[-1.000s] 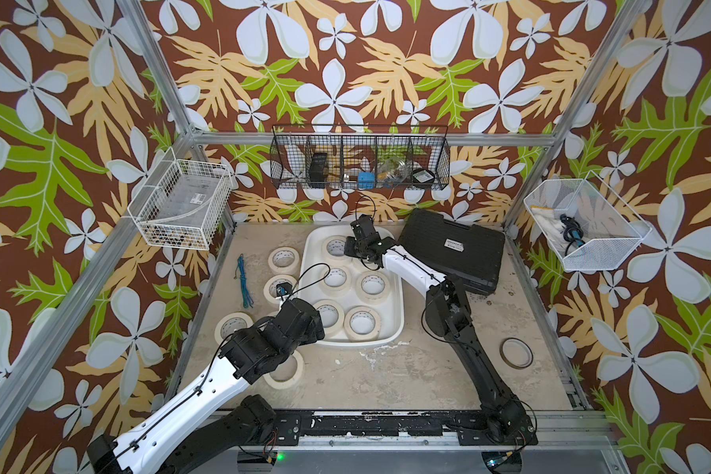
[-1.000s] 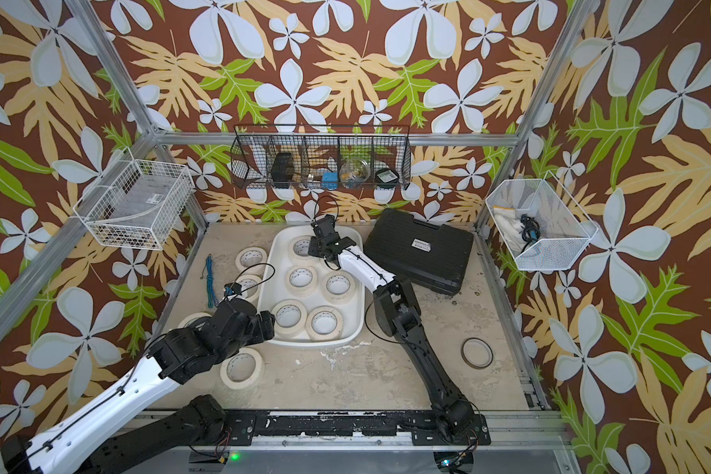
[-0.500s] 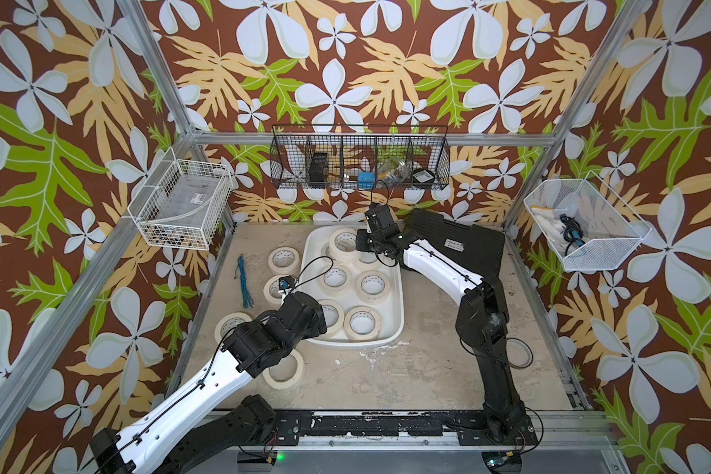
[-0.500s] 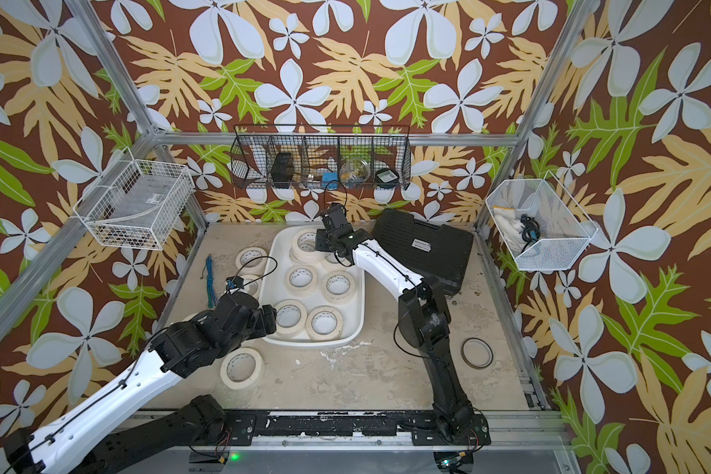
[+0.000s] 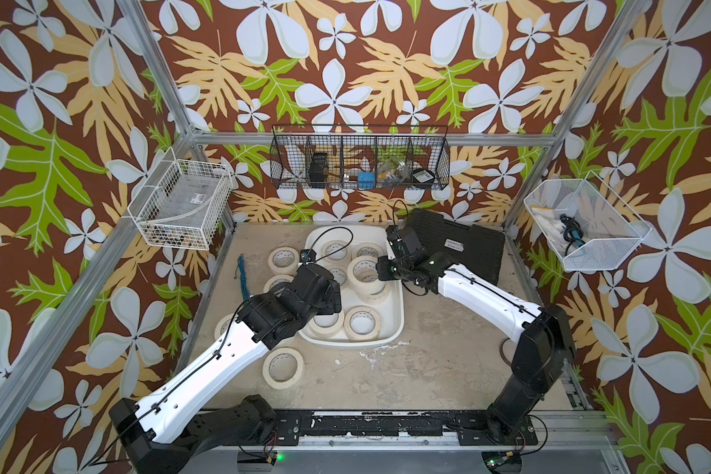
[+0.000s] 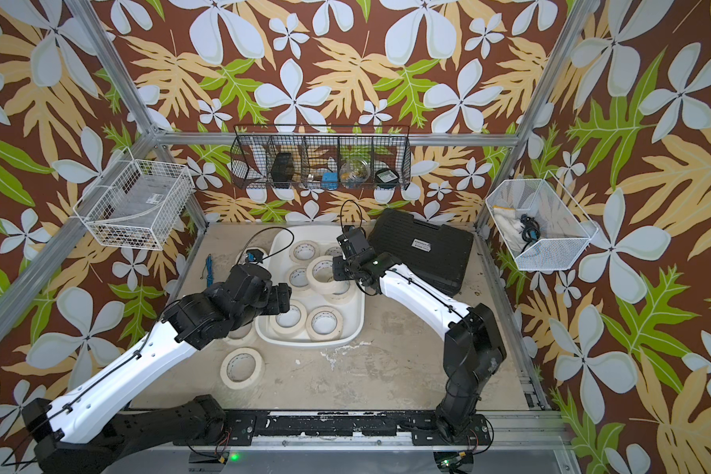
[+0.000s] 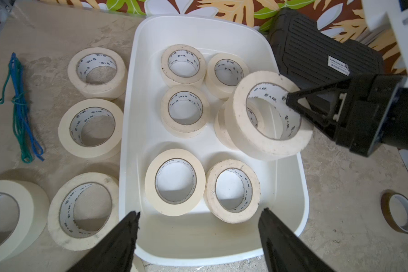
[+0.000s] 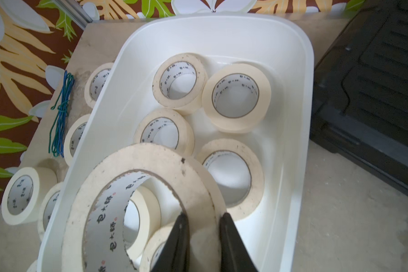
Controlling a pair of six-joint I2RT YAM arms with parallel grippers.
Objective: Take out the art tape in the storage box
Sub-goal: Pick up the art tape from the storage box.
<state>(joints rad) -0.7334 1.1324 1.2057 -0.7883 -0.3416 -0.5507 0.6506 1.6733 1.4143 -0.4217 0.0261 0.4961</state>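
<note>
The storage box (image 5: 395, 324) is a white tub in the middle of the table, seen in both top views, with several art tape rolls lying flat inside. My right gripper (image 8: 201, 217) is shut on the wall of one cream art tape roll (image 8: 151, 160), one finger inside the ring and one outside. That roll (image 5: 364, 269) hangs tilted above the others in the box's right half. My left gripper (image 7: 198, 214) is open over the box's near end, with nothing between its fingers. Two rolls (image 7: 174, 181) lie just ahead of it. In both top views its wrist hides the fingers.
Several more rolls (image 7: 90, 127) lie on the table left of the box, and one (image 5: 283, 367) lies in front of it. A blue-green cord (image 5: 243, 277) lies at the far left. A black ribbed case (image 5: 460, 246) borders the box's right. A thin brown ring (image 7: 399, 212) lies near right. Wire baskets (image 5: 358, 158) hang on the walls.
My right gripper has drawn back from the box's far end to its middle with a roll lifted in it, and its elbow has swung right. My left arm has edged further over the box.
</note>
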